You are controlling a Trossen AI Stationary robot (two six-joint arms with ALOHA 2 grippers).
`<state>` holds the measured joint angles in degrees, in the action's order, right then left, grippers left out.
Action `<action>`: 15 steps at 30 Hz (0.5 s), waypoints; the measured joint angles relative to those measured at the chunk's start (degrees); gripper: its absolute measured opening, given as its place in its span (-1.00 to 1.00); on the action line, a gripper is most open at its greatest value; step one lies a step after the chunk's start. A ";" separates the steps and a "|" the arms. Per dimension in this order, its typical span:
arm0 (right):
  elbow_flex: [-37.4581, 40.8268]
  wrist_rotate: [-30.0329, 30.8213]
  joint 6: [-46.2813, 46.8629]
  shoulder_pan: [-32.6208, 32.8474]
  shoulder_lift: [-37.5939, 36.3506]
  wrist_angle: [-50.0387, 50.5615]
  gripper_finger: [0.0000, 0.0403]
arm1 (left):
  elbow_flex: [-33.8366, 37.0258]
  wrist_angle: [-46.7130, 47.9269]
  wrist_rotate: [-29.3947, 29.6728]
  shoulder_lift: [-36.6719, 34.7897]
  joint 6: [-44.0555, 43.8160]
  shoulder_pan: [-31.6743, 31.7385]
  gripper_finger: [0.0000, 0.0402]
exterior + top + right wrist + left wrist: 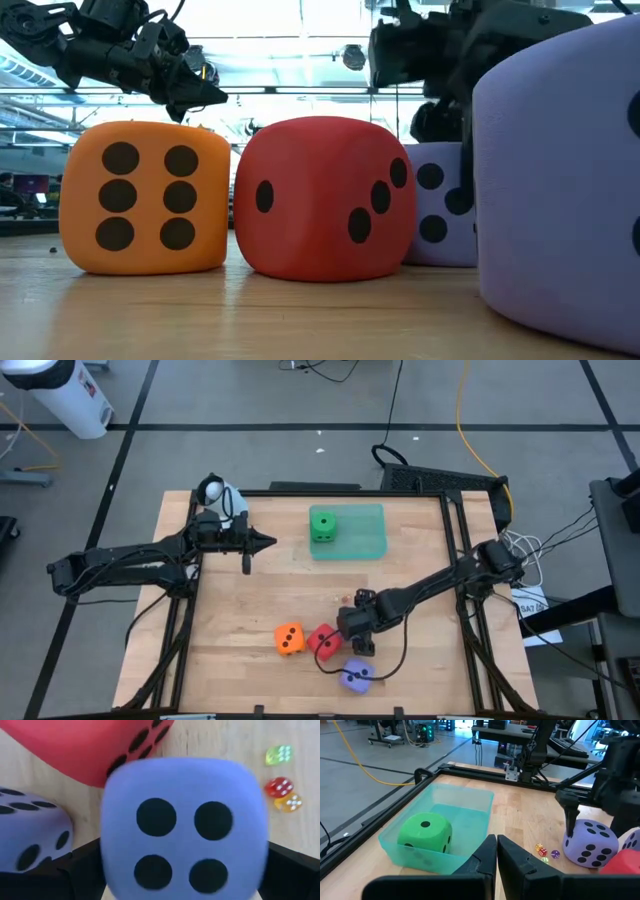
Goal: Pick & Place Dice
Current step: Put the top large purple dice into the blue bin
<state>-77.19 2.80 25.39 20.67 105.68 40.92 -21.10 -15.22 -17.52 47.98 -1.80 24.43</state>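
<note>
Overhead, the wooden table (250, 610) sits on grey floor; left pincer (268, 542) clenched, right pincer (357, 643) spread around a purple die (182, 827).

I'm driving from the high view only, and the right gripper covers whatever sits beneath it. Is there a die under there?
Observer: Yes. The right wrist view shows a purple die, four pips facing the camera, between the open fingers of the right gripper.
Operator: Anything small nearby?
Observer: Four tiny translucent dice lie on the wood beside it.
Operator: And the left gripper?
Observer: The left gripper is shut and empty, pointing past the tray that holds the green die.
</note>
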 joint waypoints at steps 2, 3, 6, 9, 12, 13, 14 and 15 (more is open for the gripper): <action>0.00 0.02 0.03 -0.10 0.12 0.10 0.95 | 0.00 -0.01 0.00 -0.02 0.07 -0.20 -0.89; 0.02 -0.01 -0.08 -0.17 0.11 0.14 0.95 | 0.00 -0.03 0.00 -0.02 0.20 -0.29 -0.89; 0.09 0.24 -0.44 -0.31 -1.00 0.23 0.91 | 0.00 -0.02 0.01 0.00 0.22 -0.57 -0.89; -0.22 0.29 -0.83 -0.80 -1.98 -0.20 0.77 | 0.00 -0.05 0.01 -0.02 0.22 -0.57 -0.89; -0.22 0.60 -1.03 -1.39 -3.67 -0.33 0.74 | 0.00 -0.05 0.03 -0.02 0.22 -0.57 -0.89; -0.22 1.31 -1.03 -1.63 -4.45 -0.32 0.74 | 0.00 -0.03 0.03 -0.02 0.22 -0.57 -0.89; -0.24 2.31 -1.12 -1.80 -5.39 0.39 0.74 | 0.00 -0.07 0.01 -0.01 0.22 -0.59 -0.89; -0.24 3.34 -1.26 -1.92 -6.51 1.05 0.74 | 0.00 -0.07 0.01 -0.02 0.20 -0.59 -0.89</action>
<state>-77.43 6.14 24.13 18.75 99.17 41.96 -21.10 -15.29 -17.52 47.97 -1.60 23.83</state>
